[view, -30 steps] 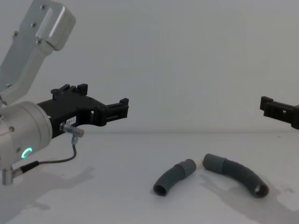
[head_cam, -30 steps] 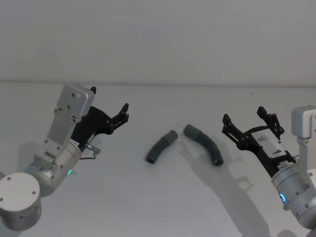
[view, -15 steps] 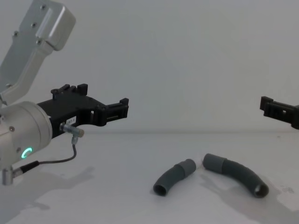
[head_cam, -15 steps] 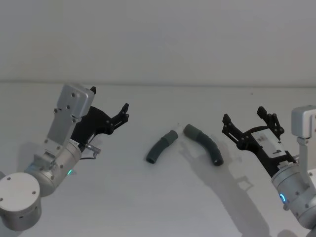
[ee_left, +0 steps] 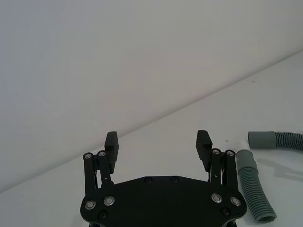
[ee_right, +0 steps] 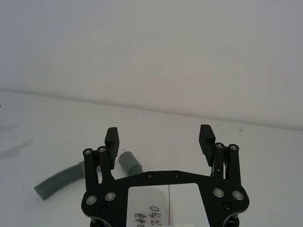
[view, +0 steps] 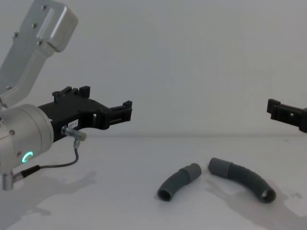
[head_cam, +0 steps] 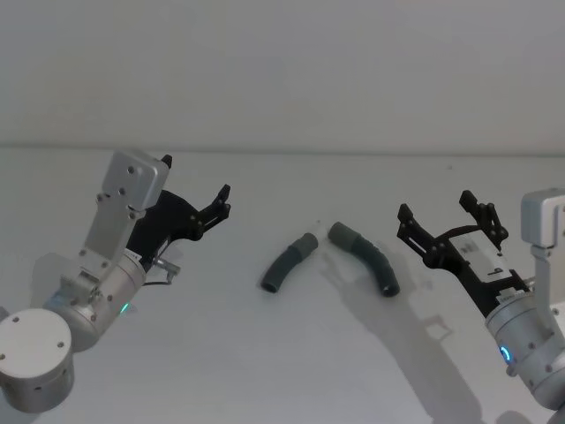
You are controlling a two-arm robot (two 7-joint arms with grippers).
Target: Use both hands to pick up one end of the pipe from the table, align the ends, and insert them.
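Two curved dark-grey corrugated pipe pieces lie on the white table (head_cam: pixel 291 362), their lighter cuff ends almost facing each other. The shorter piece (head_cam: pixel 287 262) (view: pixel 178 182) (ee_left: pixel 253 187) is on the left and the longer one (head_cam: pixel 366 256) (view: pixel 244 179) on the right. My left gripper (head_cam: pixel 196 184) (view: pixel 108 99) (ee_left: pixel 157 139) hovers open above the table, well left of the shorter piece. My right gripper (head_cam: pixel 435 205) (ee_right: pixel 159 134) stays open just right of the longer piece and holds nothing. In the right wrist view a grey cuff (ee_right: pixel 129 161) peeks out behind that gripper.
A plain pale wall (head_cam: pixel 282 71) rises behind the table's far edge. A thin cable (view: pixel 62 165) loops under the left wrist. The arms' shadows fall on the table near the pipe pieces.
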